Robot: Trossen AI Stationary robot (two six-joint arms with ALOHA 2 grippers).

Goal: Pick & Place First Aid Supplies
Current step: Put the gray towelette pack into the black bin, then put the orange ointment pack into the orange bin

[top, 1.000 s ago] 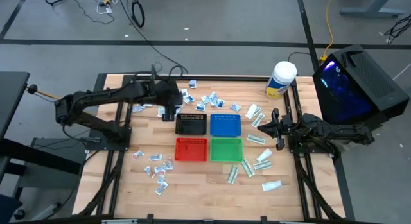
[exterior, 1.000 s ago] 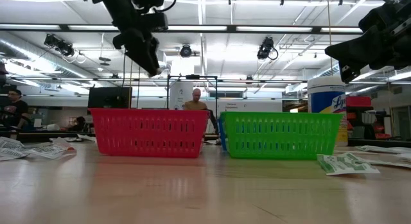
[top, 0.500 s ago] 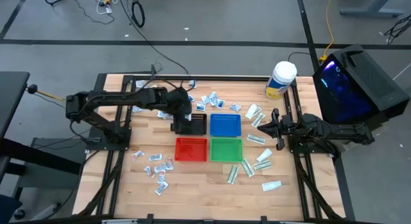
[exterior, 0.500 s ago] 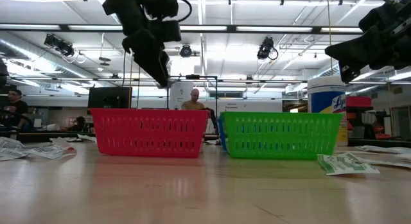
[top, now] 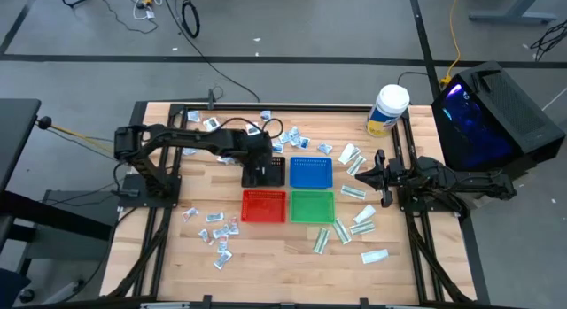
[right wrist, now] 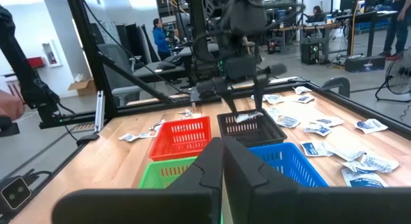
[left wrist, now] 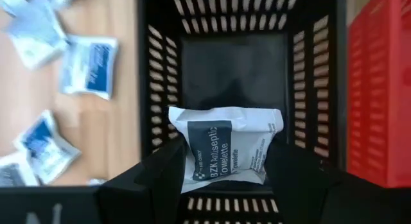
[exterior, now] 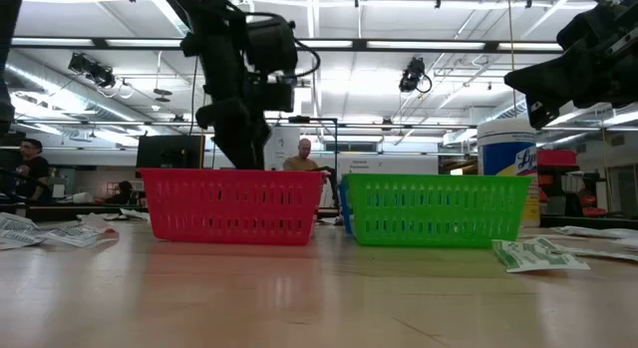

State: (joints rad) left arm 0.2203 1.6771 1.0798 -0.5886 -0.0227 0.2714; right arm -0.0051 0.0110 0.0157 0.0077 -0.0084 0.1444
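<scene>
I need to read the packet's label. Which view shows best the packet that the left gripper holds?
The left wrist view: the packet fills the middle, print facing the camera, above the black tray. The right wrist view shows it small; the high and low views hide it behind the arm and trays.

Overhead layout: four mesh trays at table centre, both arms in frame.

The left gripper (top: 262,170) is positioned over the black tray (top: 266,173), which adjoins the blue tray (top: 311,172); the red tray (top: 264,206) and green tray (top: 312,206) sit along their near side. The right gripper (top: 365,172) is stationed near the right edge of the table (top: 275,256). Squarish packets (top: 292,139) lie toward the far edge, narrow green packets (top: 353,192) right of the trays. A white jar (top: 387,110) occupies the far right corner.
</scene>
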